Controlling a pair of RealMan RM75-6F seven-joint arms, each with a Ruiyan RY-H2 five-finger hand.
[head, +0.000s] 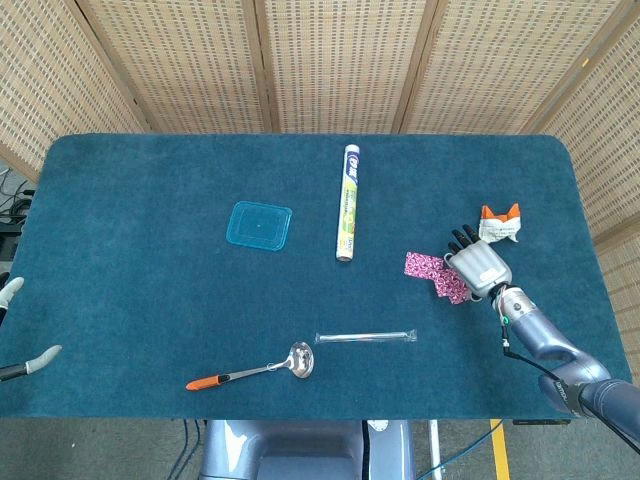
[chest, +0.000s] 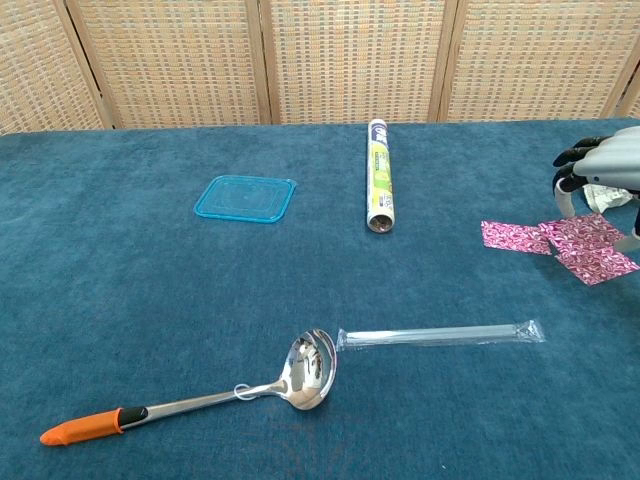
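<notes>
My right hand (head: 479, 264) hovers low over the right part of the table, fingers apart and pointing down, with a pink patterned sheet gripped. Its fingertips (chest: 565, 196) hang at the far edge of three overlapping pink patterned sheets (head: 436, 275) (chest: 559, 240), counting the held one. Just behind the hand lies a crumpled orange-and-white packet (head: 498, 225) (chest: 600, 196). Of my left hand (head: 38, 356) only spread fingertips show at the table's left edge in the head view, holding nothing.
A roll in a white and green wrapper (head: 348, 201) (chest: 378, 186) lies mid-table, with a blue square lid (head: 259, 224) (chest: 245, 198) to its left. Near the front lie a clear long sleeve (head: 365, 338) (chest: 440, 335) and a steel ladle with an orange handle (head: 251, 372) (chest: 200, 402).
</notes>
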